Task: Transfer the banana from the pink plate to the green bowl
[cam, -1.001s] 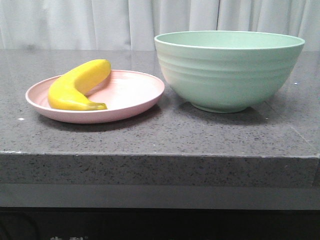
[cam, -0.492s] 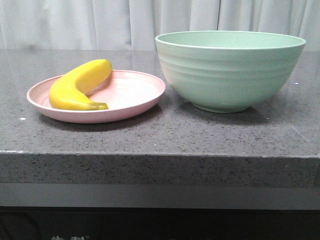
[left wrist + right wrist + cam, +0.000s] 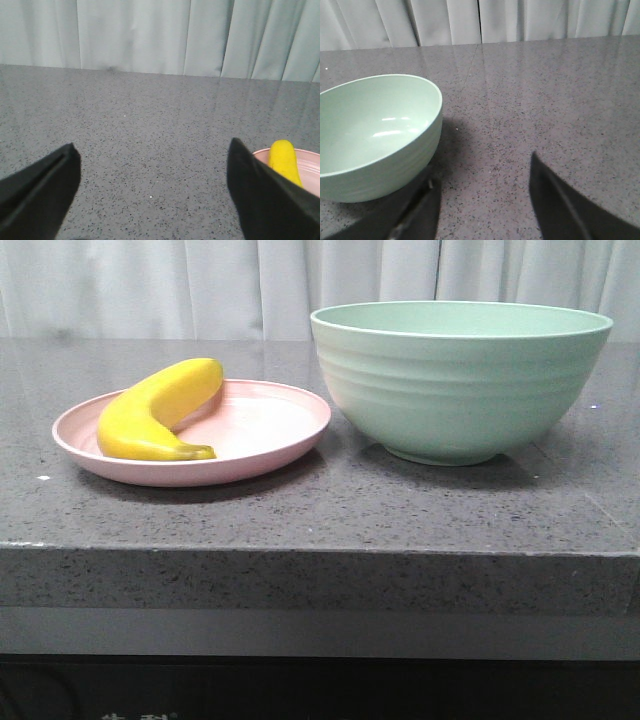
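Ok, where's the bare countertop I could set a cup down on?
Bare granite countertop runs along the front edge, before the pink plate and green bowl. More lies left of the plate. Crowded where plate and bowl nearly meet; the banana fills the plate's left half.

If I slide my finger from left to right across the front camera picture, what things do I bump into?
banana → pink plate → green bowl, all on the gray table. The banana lies on the plate's left part.
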`<state>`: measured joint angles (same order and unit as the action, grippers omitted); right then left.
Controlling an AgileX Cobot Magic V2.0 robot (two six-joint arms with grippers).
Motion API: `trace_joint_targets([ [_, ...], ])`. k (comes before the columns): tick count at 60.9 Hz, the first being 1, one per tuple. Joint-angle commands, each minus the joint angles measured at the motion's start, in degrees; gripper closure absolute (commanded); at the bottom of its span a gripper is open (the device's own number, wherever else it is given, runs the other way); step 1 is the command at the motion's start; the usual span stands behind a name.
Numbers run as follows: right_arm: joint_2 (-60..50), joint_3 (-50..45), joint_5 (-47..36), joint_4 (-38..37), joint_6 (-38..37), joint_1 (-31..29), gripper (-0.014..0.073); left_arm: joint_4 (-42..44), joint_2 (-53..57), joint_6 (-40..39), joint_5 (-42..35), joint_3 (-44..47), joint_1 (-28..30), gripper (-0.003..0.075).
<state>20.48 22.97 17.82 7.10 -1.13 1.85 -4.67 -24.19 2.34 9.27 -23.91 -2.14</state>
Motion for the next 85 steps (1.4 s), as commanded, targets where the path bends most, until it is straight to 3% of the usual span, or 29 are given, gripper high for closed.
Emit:
trace_joint_targets([
  [1, 0.9, 2.2, -5.7, -0.6, 0.2, -0.3, 0.0025, -1.2, -0.7, -0.4, -6.5, -1.5, 0.1, 0.0031],
  [9, 0.9, 2.2, -5.8, -0.6, 0.2, -0.3, 0.0023, -2.2, -3.4, 0.9, -3.8, -4.2, -1.2, 0.0088],
  [28, 0.9, 2.2, -6.0, -0.6, 0.2, -0.3, 0.0023, -2.2, -28.3, 1.4, 19.0, -25.3, -12.6, 0.0112],
  [51, 0.9, 2.2, -6.8, -0.6, 0.2, -0.3, 0.0023, -3.5, -53.7, 1.4, 26.9, -40.7, -23.3, 0.0112],
  [65, 0.9, 2.2, -7.1, -0.6, 0.2, -0.3, 0.0023, -4.9, -64.1, 1.3, 32.2, -47.0, -23.7, 0.0112],
  [85, 0.9, 2.2, -7.4, -0.6, 0.2, -0.3, 0.0023, -5.1, -67.6, 1.3, 32.3, -47.7, -23.7, 0.0129],
])
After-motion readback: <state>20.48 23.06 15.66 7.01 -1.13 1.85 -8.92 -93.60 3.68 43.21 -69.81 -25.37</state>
